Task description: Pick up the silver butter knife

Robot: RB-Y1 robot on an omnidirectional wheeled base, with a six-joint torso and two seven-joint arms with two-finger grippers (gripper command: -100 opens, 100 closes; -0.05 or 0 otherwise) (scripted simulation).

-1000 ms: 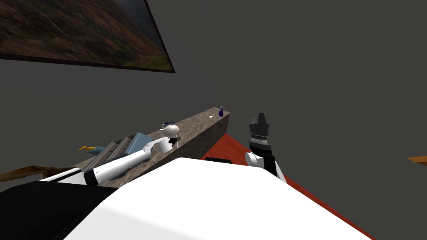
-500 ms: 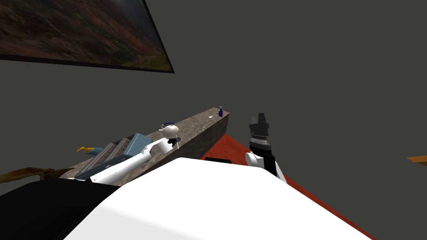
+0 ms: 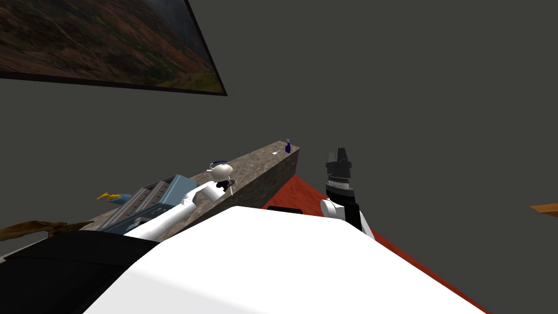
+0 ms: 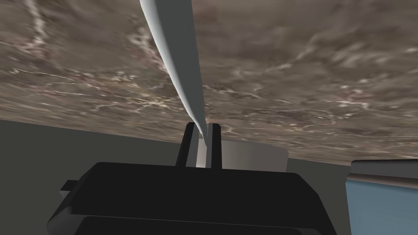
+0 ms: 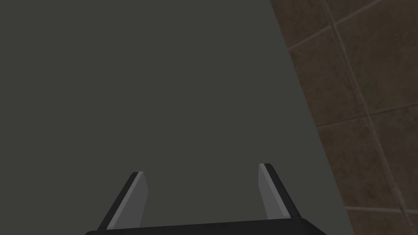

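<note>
Left arm (image 3: 174,210) over stone counter (image 3: 260,163), right pincer (image 3: 341,151) upright

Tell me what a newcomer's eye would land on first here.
The long grey butter knife, clamped between the shut jaws of the left gripper, stretches out over the brown marbled counter. Next come the large landscape painting high on the wall to my left, and the right gripper raised beside the counter's end, jaws open.

On the counter (image 3: 261,163) a bottle (image 3: 288,147) is set at the far end, a pot (image 3: 222,171) near the middle and a box (image 3: 163,192) toward the near end. The knife (image 4: 176,57) is held over the counter in the left gripper (image 4: 203,126), beside the pot, and the right gripper (image 5: 201,169) is held off the counter's far end, to its right.
</note>
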